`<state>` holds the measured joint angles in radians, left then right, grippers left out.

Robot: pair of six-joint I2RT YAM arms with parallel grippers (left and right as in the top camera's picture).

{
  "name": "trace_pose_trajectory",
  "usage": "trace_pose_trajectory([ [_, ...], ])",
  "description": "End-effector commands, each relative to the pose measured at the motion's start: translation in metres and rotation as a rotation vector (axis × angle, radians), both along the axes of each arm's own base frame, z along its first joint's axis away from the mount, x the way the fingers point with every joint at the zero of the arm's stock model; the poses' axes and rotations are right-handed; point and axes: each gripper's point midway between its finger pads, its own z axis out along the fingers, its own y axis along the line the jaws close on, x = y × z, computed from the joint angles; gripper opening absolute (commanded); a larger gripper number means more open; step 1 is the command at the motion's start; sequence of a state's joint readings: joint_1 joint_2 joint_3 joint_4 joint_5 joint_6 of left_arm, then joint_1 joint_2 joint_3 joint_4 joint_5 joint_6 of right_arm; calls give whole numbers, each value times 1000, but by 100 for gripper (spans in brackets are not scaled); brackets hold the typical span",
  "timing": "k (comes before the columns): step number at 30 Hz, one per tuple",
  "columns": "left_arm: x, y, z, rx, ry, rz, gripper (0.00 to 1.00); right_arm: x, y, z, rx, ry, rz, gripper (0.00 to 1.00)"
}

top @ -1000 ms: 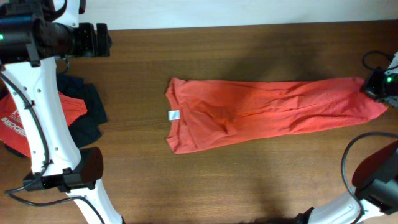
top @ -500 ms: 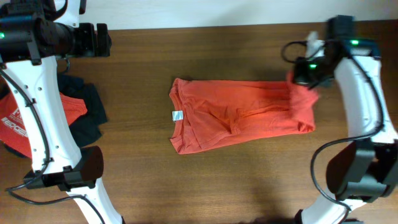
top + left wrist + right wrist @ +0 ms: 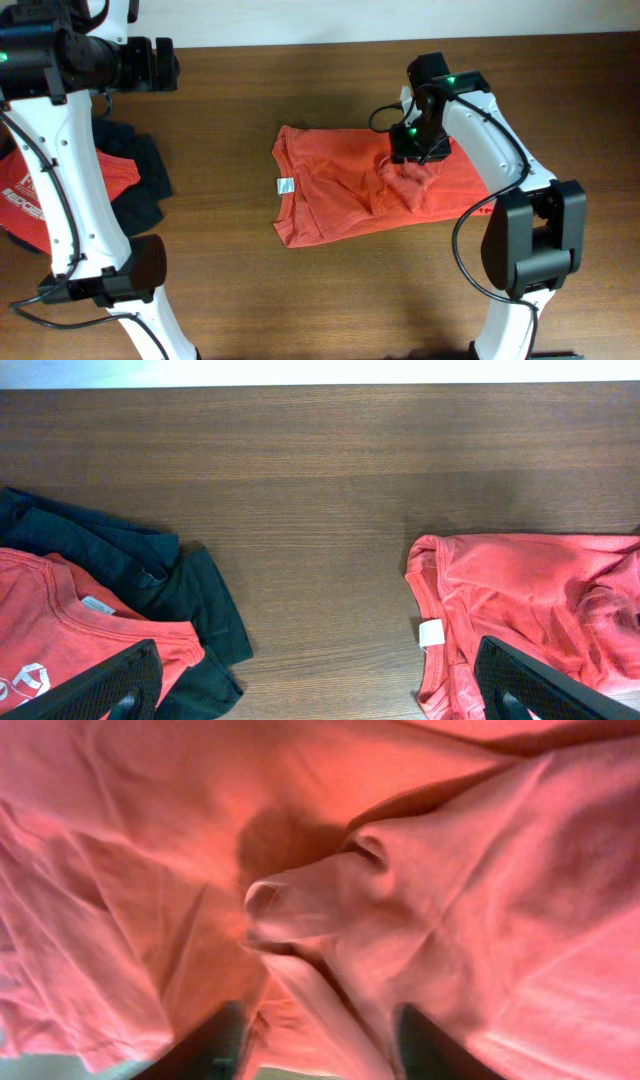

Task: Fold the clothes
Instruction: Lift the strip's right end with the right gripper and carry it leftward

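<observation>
Right gripper [image 3: 415, 150] just hauled the hem end of the T-shirt [image 3: 340, 190] in toward the white neck tag [image 3: 284, 185]. 1 s ago the shirt was a long strip running far right of the tag, with that claw clamped on the far tip. Now the claw sits over the shirt, right of the tag. In the wrist view its fingers [image 3: 215, 1040] stand apart and cloth lies heaped loose between them, so I read it as letting go.

The shirt is doubled over, about half as long, with the tag end unmoved on the table [image 3: 300, 80].

Left gripper [image 3: 315, 655] is spread wide and empty, up left of the tag. The dark garment [image 3: 145, 190] and logo shirt [image 3: 20, 190] lie further left, untouched.

Judgement: 1 lengthwise fold is laid, but the dropped end is bunched, not flat. It needs smoothing, then probably 1 more fold.
</observation>
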<state>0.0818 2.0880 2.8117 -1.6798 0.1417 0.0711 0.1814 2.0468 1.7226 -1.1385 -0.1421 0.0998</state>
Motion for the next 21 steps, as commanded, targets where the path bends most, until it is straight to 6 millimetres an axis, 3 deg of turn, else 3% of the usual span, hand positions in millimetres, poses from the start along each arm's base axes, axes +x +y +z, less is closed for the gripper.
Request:
trace_pose_trajectory([
  [1,2,3,-3,13,4,-1,99,7,-11,13,-9,-36,-35,63],
  [3,2,3,-3,13,4,-1,99,7,-33,13,-9,-18,-110,63],
  [5,2,3,-3,13,4,-1,99,8,-55,12,-10,-7,-176,46],
  [6,2,3,-3,13,4,-1,100,9,-67,11,-10,-5,-205,20],
  [7,2,3,-3,13,4,-1,99,9,-77,7,-11,5,-230,11],
  [11,2,3,-3,13,4,-1,99,-1,-100,-26,-5,94,-308,4],
  [15,2,3,-3,13,4,-1,99,-9,-97,-55,5,144,-315,4],
  [21,2,3,-3,13,4,-1,99,-8,-82,-79,96,140,-367,4],
])
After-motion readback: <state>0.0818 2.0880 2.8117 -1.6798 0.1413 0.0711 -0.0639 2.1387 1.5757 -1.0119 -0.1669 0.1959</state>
